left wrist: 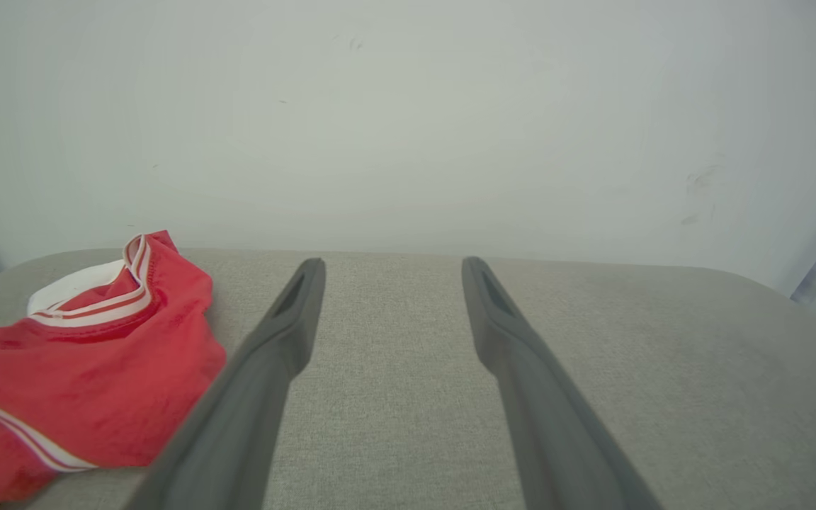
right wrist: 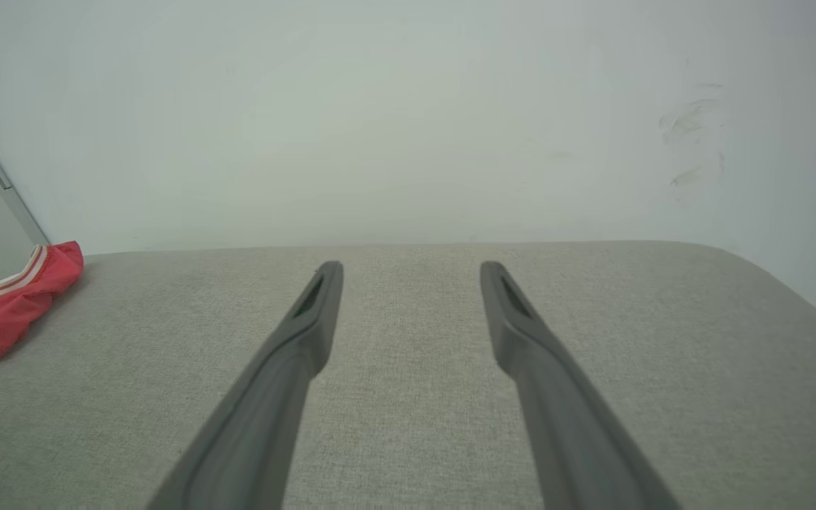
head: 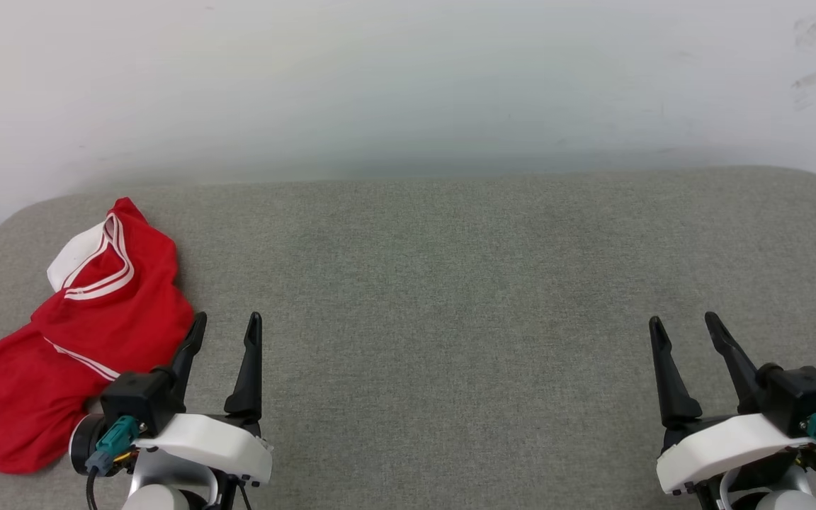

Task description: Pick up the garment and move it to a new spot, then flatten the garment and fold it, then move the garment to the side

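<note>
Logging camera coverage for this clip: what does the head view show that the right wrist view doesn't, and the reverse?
Head view adds the open left gripper near the garment, whose crumpled heap appears nearly whole. Right wrist view adds a small dark patch at its far right. Shared: the garment's striped trim, the grey cushion, the scuffed wall, the open right gripper.

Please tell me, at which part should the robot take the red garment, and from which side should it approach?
Probably the raised fold by the striped trim, taken by the open left gripper coming from the right edge of the garment. The cloth bunches up there, giving something to close on; lower down it lies flatter.
</note>
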Robot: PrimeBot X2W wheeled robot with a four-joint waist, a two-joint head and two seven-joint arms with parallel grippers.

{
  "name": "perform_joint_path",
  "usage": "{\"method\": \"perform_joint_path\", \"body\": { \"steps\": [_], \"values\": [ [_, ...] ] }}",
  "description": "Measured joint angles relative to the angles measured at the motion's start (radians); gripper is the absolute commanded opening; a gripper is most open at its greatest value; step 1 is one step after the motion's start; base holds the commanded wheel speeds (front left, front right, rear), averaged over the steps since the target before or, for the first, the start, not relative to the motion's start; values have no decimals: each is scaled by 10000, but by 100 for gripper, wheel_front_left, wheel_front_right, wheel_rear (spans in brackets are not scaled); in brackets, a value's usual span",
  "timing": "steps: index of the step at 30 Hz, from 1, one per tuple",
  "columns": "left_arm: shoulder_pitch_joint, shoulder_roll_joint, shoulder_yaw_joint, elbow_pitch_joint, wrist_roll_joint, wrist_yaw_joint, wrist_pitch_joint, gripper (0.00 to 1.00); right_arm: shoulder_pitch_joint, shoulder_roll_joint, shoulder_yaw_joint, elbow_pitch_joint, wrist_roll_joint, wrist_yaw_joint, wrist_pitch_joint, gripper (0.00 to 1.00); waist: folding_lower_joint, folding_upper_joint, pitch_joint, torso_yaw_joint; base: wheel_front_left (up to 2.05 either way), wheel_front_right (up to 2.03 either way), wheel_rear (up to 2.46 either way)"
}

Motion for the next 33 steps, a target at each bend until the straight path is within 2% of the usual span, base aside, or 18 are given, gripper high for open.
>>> {"method": "perform_joint_path", "body": {
  "steps": [23, 33],
  "values": [
    [-59, -326, 272, 468, 1129, -301, -435, 100, 137, 58, -180, -224, -508, 0, -378, 100, 0, 0, -2, 61, 0, 0, 0],
    [-192, -420, 648, 537, 1555, -359, -575, 100, 227, 61, -48, -418, -1039, 2, -397, 100, 0, 0, 17, 472, 0, 0, 0]
  ]
}}
